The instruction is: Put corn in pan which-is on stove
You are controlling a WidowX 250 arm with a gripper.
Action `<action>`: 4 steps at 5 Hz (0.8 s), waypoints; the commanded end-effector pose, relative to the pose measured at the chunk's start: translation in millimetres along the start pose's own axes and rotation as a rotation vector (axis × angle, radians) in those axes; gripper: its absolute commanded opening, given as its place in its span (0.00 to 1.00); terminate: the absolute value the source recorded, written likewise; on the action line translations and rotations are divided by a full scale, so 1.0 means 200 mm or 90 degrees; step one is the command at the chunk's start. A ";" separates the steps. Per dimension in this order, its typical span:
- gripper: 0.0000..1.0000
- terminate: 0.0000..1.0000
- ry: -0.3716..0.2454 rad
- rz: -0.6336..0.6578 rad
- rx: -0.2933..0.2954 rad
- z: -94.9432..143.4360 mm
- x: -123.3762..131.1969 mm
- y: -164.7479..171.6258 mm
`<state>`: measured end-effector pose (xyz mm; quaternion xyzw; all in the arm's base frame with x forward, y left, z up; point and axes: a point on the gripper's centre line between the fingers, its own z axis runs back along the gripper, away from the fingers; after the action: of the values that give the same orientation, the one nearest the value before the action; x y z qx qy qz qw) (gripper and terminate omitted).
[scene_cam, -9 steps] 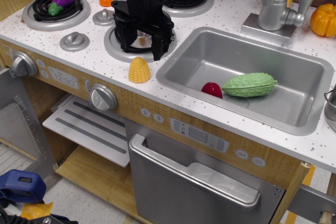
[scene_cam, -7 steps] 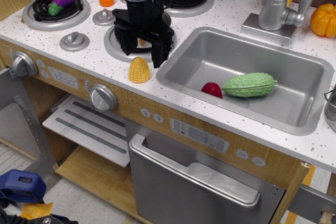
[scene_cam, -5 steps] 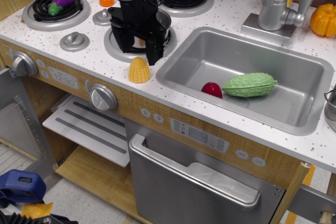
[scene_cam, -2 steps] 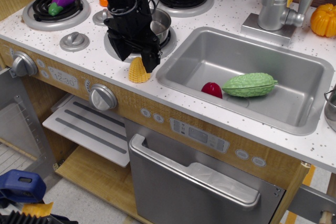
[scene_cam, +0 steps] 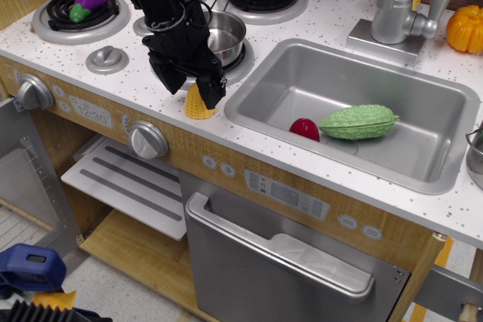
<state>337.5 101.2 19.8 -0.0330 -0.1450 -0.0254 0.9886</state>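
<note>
While the gripper hangs over the corn with its jaws spread apart, one black finger on either side of the yellow dome, the corn sits on the speckled bench at the near edge of the stove, just near-left of the pan on its burner. To do this step well, I judge the jaws should drop squarely until they straddle the widest ribbed part, then close gently so the dome does not squirt out toward the sink on the right or off the near edge.
</note>
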 end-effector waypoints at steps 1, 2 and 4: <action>1.00 0.00 -0.029 -0.006 0.019 0.02 0.02 0.00; 1.00 0.00 -0.036 -0.010 0.030 0.00 0.02 0.00; 0.00 0.00 -0.056 -0.024 0.035 0.00 0.02 0.01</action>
<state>334.3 99.9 12.7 0.0036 -0.1413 -0.0560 0.9884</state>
